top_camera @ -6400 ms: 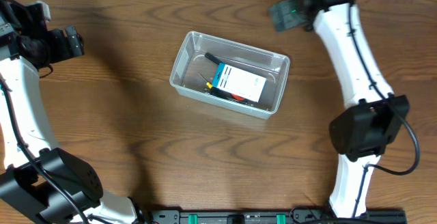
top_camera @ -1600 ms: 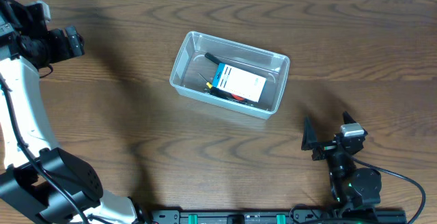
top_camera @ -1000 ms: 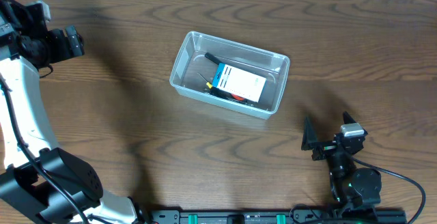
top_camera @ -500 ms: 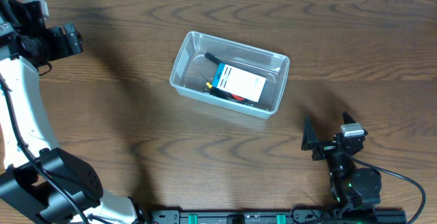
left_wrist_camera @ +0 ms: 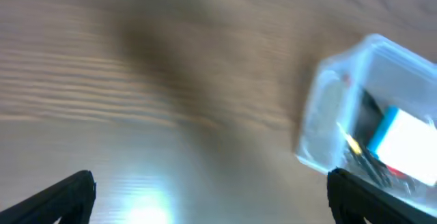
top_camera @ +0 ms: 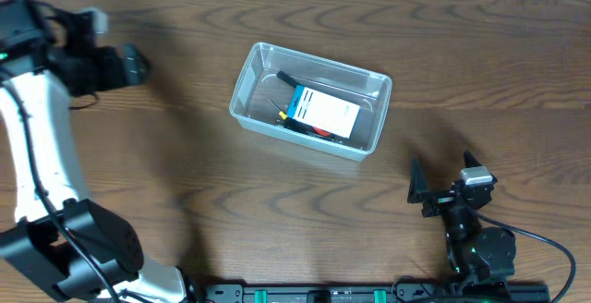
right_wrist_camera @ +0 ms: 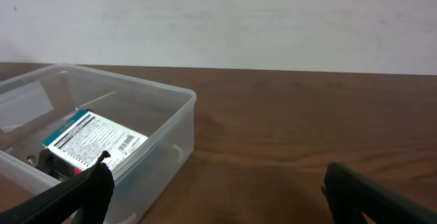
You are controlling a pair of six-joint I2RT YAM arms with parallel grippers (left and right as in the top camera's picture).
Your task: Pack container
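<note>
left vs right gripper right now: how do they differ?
Position: the left gripper is reached out at the far left of the table, left of the container; the right gripper sits tucked at the near edge, right of it.
Image: the left wrist view is smeared; the right wrist view is sharp.
Shared: both open, both empty, neither touching the container.

Overhead view: even, moderate lighting and sharp focus. Soft, broad shadows lie on the brown wooden desk (top_camera: pixel 185 183) left of centre and at lower right.

Left wrist view: heavily blurred throughout. The clear plastic rectangular container (left_wrist_camera: pixel 321 115) is smeared. A white glare patch sits on the desk at lower left, with a dark shadow above it.

Right wrist view: softly lit. The right gripper (right_wrist_camera: pixel 217 176) shows near-black and slightly out of focus.
</note>
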